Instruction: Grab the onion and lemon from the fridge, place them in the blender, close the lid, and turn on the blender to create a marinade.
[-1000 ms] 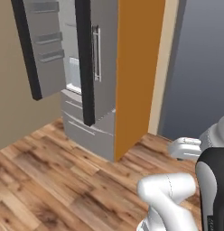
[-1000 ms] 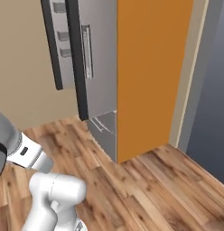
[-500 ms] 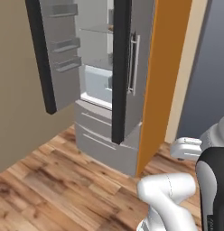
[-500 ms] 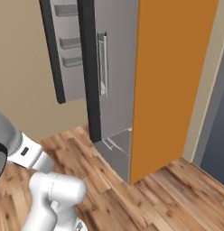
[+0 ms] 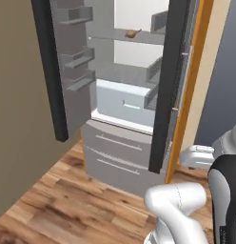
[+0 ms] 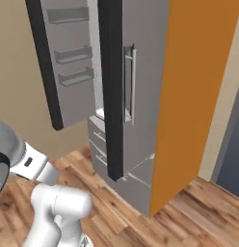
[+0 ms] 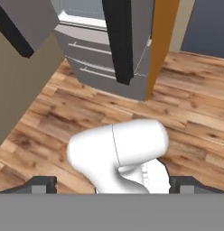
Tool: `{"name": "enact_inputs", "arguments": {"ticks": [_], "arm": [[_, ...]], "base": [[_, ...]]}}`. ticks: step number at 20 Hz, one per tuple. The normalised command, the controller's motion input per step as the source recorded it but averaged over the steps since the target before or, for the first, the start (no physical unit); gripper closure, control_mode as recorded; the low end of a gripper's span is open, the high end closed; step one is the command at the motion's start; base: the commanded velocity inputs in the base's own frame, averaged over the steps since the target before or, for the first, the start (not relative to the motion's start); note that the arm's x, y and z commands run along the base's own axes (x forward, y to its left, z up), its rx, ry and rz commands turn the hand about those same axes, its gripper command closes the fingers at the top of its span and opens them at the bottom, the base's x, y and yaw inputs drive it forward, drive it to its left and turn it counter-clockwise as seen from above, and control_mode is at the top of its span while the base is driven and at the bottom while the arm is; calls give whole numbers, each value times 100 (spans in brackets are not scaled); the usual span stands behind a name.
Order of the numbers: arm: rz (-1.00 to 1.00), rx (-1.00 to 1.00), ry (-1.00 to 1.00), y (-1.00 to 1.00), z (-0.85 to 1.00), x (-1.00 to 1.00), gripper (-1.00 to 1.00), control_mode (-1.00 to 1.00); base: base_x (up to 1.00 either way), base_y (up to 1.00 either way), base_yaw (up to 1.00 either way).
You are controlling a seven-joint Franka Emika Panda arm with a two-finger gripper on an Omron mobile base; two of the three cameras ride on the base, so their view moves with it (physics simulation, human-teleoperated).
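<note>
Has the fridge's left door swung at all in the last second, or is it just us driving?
Cannot tell. The whole picture shifted, so the base moved; the left door stands open beside the fridge throughout, with no clear swing.

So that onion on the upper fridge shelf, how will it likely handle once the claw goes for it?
The onion looks small and round, so a nudge would probably roll it along the flat shelf. It seems firm and light, likely an easy lift. Its curved skin could slip unless the fingers close across its middle.
</note>
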Motion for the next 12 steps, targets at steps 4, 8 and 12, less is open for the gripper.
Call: {"name": "enact_inputs", "arguments": {"ticks": [4, 8, 12], "arm": [[0, 0, 0, 0, 0, 0, -100, 100], [0, 0, 0, 0, 0, 0, -100, 100], [0, 0, 0, 0, 0, 0, -100, 100]], "base": [[70, 80, -42], [64, 84, -41], [70, 71, -40]]}}
